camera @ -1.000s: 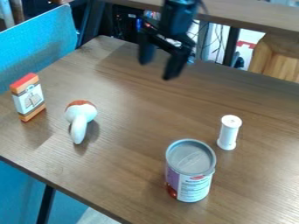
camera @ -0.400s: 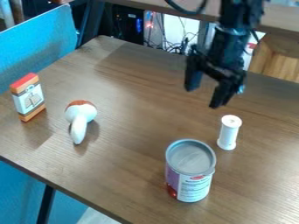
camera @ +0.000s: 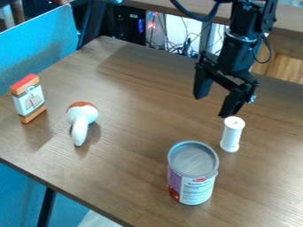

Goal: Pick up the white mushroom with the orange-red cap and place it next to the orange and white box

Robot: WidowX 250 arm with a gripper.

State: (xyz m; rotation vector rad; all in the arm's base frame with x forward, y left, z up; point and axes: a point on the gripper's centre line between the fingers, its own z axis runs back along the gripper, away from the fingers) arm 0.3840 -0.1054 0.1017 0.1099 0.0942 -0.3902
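And here is the white, spool-shaped plastic cylinder (camera: pixel 232 135), standing upright on the right side of the brown wooden tabletop (camera: pixel 136 133)! Right above it hangs the black two-finger hand (camera: pixel 215 105), fingers spread wide, one fingertip close by the cylinder's top in this view; whether they touch, I cannot tell. Just beside the cylinder, nearer the camera, stands the round metal can (camera: pixel 193 173) with a grey top and a purple-and-white label. Across to the left, well apart from the can, sits a white, mushroom-like object (camera: pixel 81 119) with an orange-brown cap, its tapered end pointing toward the camera. Farther left, it's the small upright red, orange and white box (camera: pixel 28 98), near a blue panel (camera: pixel 38 44).
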